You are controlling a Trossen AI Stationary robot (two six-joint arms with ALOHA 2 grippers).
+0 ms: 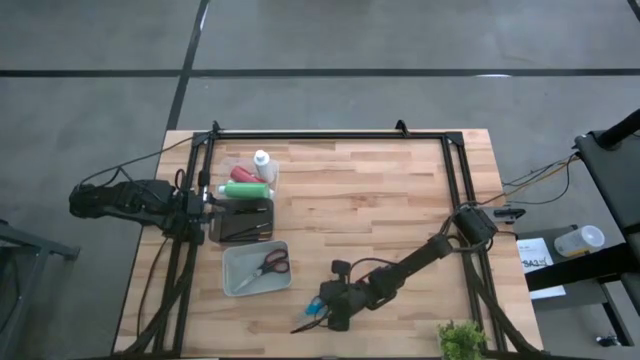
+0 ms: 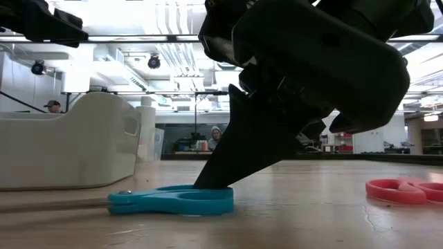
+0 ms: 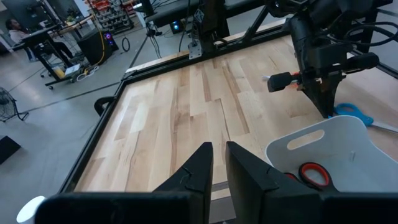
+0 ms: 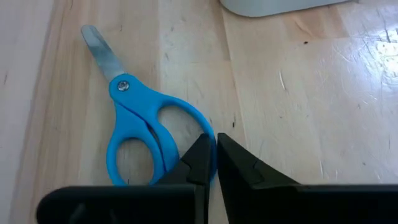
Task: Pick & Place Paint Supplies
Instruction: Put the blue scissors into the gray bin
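Right gripper [image 4: 216, 163] low on the desk [image 1: 380, 210], fingers pinched on the blue scissors [image 4: 146, 134] handle loop. Left gripper [image 3: 217, 168] nearly closed, empty, by the paint bottles [image 1: 247, 180] at the desk's left side — probably light, smooth, rigid; best gripped mid-body.

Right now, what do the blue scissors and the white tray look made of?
Blue scissors: glossy moulded plastic handles, dull grey metal blade with a rivet at the pivot. White tray: likely smooth matte plastic, judging by its rounded rim and cut-out handle. The right gripper touches the scissors' handle.
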